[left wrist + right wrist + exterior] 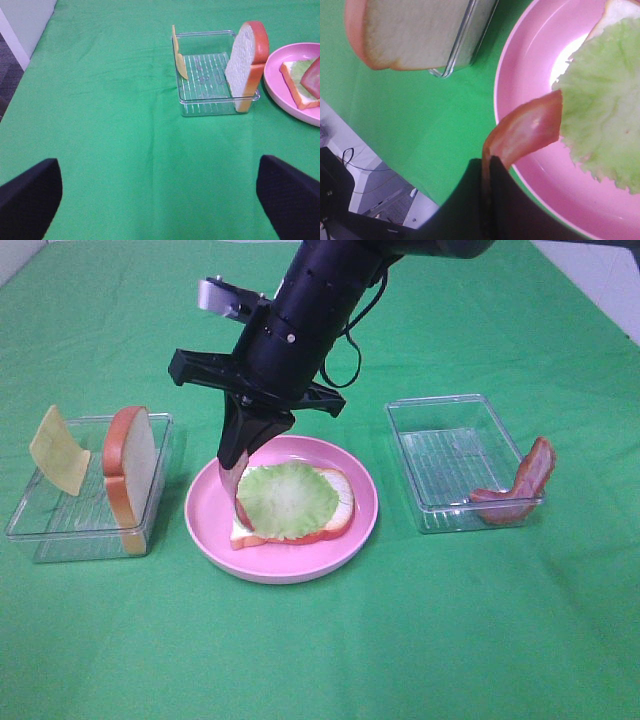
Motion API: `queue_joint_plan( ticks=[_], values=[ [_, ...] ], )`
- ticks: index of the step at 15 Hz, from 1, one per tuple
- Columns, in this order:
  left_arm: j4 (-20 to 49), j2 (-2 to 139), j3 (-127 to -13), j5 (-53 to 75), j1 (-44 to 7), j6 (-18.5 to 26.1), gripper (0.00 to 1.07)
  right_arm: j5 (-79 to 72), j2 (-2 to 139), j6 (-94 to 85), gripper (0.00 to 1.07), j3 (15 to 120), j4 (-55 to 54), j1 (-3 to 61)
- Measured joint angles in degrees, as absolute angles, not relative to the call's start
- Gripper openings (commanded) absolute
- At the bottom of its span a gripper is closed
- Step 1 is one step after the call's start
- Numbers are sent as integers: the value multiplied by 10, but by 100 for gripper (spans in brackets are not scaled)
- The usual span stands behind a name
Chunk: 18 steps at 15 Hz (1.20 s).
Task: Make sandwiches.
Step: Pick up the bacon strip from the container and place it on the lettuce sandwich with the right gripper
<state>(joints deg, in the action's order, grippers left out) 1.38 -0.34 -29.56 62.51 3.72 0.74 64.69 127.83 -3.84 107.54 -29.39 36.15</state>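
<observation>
A green cloth covers the worktop (500, 640). At its middle, a bacon strip (530, 127) hangs over the left part of a pink plate (207, 512), its free end just reaching the edge of a lettuce leaf (290, 500). The right fingers (507, 205) pinch the strip's other end, the arm having reached in from the far edge. The leaf lies flat on a bread slice (342, 498), which lies on the plate.

Toward the left edge stands a clear tray (60, 530). A second bread slice (130, 465) stands upright against the tray wall nearest the plate, and a cheese square (58, 450) leans on the opposite wall. Toward the right edge, another clear tray (450, 455) has a second bacon strip (525, 485) draped over its near right corner.

The left fingers (30, 195) are spread wide with nothing between them, above bare cloth beside the left tray.
</observation>
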Motion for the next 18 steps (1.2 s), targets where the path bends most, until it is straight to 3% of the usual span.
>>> queue_joint_plan(
  ticks=[11, 18],
  values=[
    [14, -3, -296, 625, 37, 7, 102, 637, 1307, -38, 0, 1100, -237, 347],
    [14, -3, -296, 625, 37, 7, 102, 646, 1306, 0, 0, 1102, -66, 348]
  ],
)
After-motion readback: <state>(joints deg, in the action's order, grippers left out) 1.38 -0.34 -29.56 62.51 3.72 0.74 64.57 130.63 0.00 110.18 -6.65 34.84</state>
